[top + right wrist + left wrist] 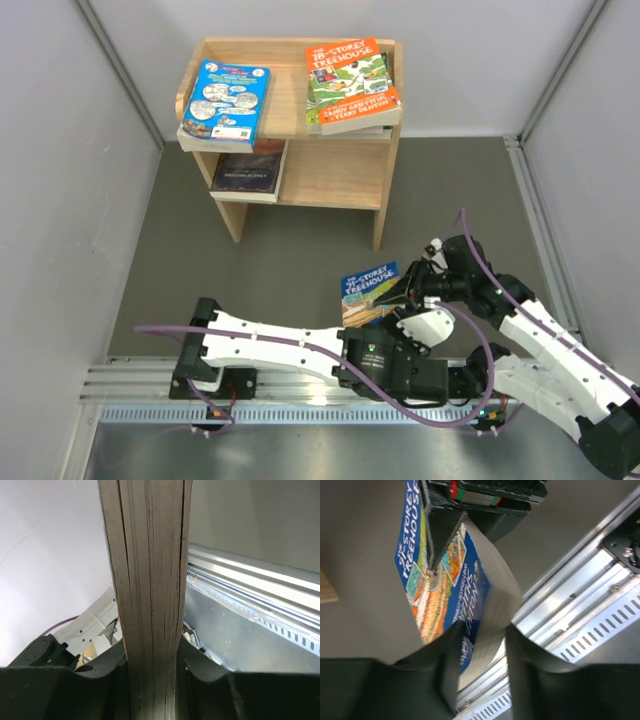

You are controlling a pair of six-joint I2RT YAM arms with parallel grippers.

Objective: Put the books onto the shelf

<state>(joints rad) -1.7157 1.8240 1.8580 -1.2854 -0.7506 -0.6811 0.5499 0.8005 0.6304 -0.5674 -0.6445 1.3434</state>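
- One blue book [368, 290] sits off the shelf [388, 190], held above the grey table [300, 260] near the arms and well apart from the shelf front.
- Seen from overhead, its cover tilts up toward the camera, with the title end toward the shelf. The near end is hidden behind the grippers.
- The cover is glossy blue with white "Storey Treehouse" lettering and orange and green cartoon panels. The page block is thick, cream-grey and finely lined.
- The right gripper [152, 665] is clamped on the page block. Its own camera shows the page edges running straight up from between its black fingers.
- The left gripper [480, 640] straddles the opposite end of the book, one finger by the cover and one by the page edge. I cannot tell whether it is pressing or loose.
- The shelf is pale bare wood with two tiers, flat side panels and a low rim on top.
- On the top tier, a light-blue book [225, 100] lies flat at the left, overhanging the front edge. A green-and-orange book [350, 85] lies flat at the right on top of others.
- On the lower tier, a dark book [250, 170] lies flat at the left.
- A ribbed, slotted metal rail [300, 385] runs along the near edge.
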